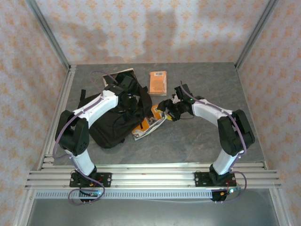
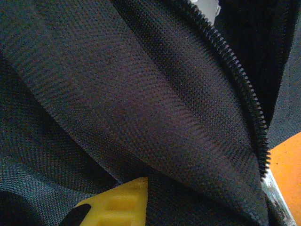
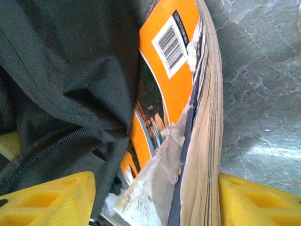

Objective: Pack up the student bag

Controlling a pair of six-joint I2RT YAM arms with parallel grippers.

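The student bag [image 1: 115, 120], a big black fabric backpack, lies at the left of the table. My left gripper [image 1: 123, 85] is at its top end, shut on a fold of black fabric beside the zip [image 2: 244, 89]; one yellow finger [image 2: 117, 205] shows. An orange book [image 1: 149, 124] with a torn cover lies half under the bag's right edge. My right gripper [image 3: 155, 202] is open and straddles this orange book [image 3: 178, 94], with one yellow finger against the bag fabric [image 3: 70, 70] and the other by the page edges.
A second orange book [image 1: 158, 82] lies flat behind the right gripper. A pale book [image 1: 124, 73] sticks out behind the bag. Aluminium frame rails [image 1: 150, 176] run along the near edge, and patterned walls close the sides and back.
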